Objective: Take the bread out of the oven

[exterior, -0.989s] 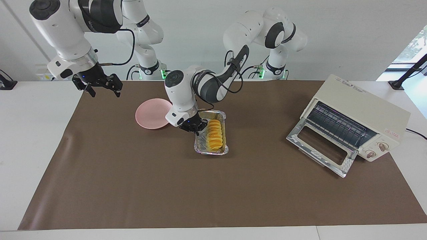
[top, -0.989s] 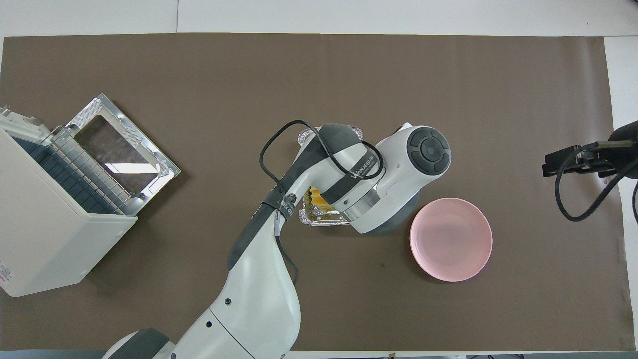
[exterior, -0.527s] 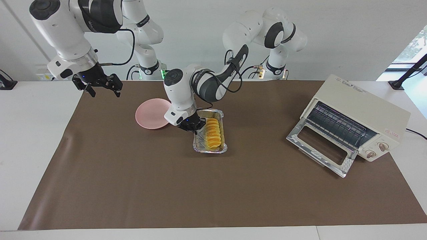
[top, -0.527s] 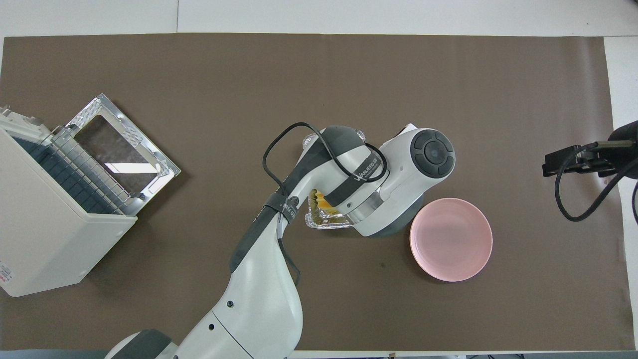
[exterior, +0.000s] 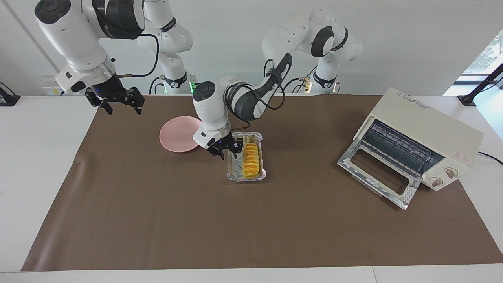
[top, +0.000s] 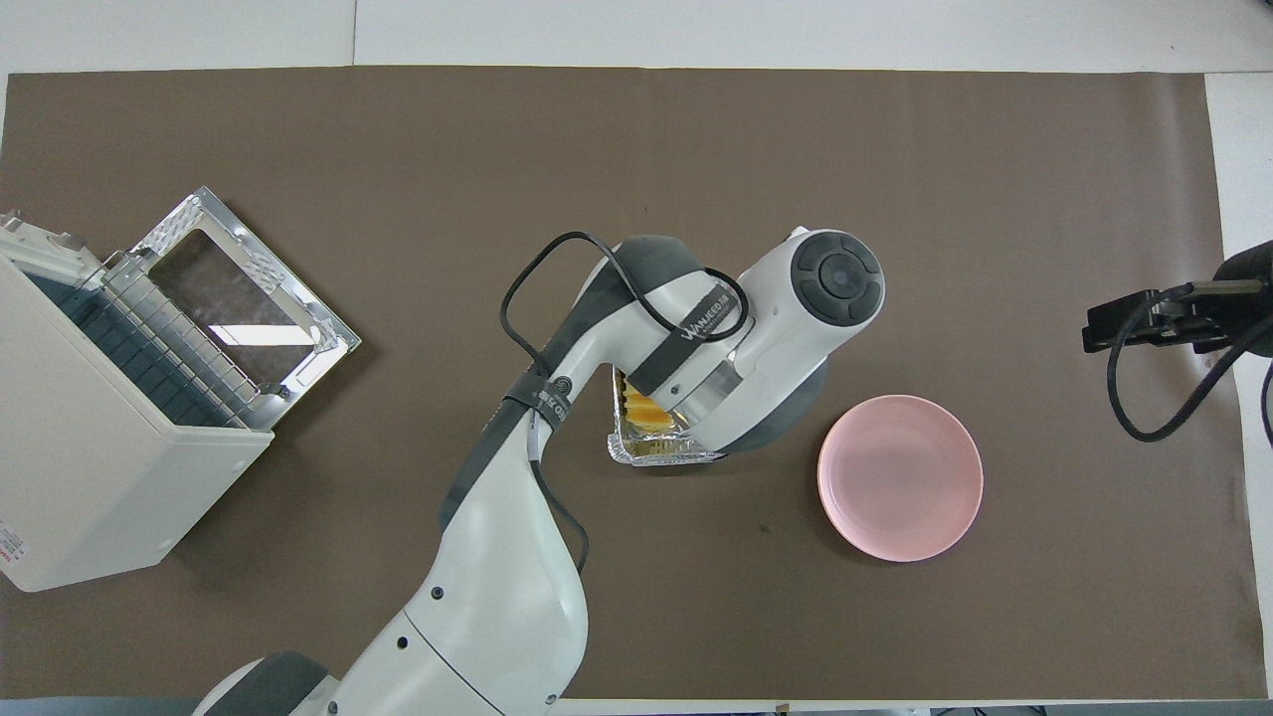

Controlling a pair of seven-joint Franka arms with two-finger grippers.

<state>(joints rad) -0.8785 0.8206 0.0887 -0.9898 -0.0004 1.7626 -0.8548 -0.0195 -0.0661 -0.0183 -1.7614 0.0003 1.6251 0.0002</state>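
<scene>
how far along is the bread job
Done: the bread is out of the oven, lying in the foil tray on the mat beside the pink plate; the oven door hangs open. In hand: the left claw is open at the tray's rim, gripping nothing. The right claw waits open over the mat's side edge. Left: perhaps only pulling the arm away.

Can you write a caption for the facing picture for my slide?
Bread sits in foil tray, out of the open oven.
</scene>
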